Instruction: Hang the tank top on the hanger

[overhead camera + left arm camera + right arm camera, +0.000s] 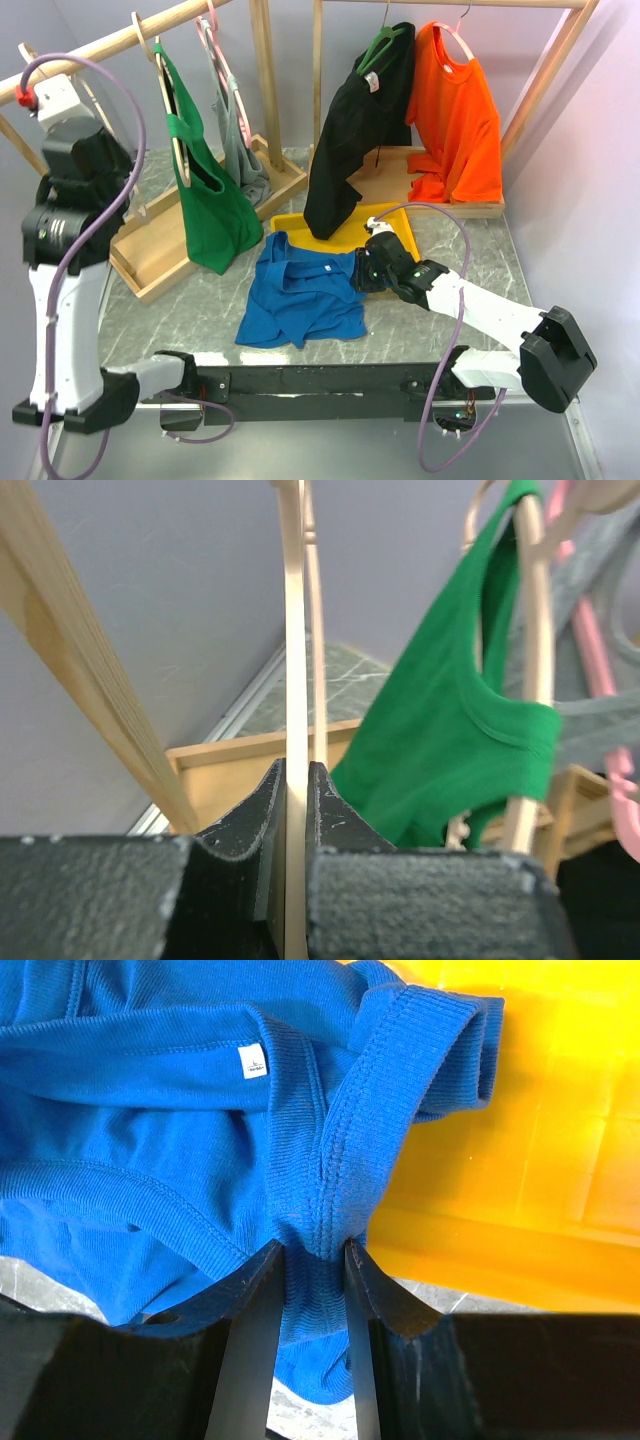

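The tank top lies crumpled just left of the yellow tray, one strap over its rim; the right gripper is part open around that strap; well left of the tray, raised, the left gripper clamps the hanger; only the left grasp seems made; next, the hanger must meet the strap, which should be held open.

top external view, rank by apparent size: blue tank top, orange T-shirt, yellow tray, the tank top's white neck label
1. blue tank top and orange T-shirt: look about alike. The shirt hangs farther back, so I won't rank them.
2. yellow tray: only its uncovered part shows.
3. white neck label: a speck.
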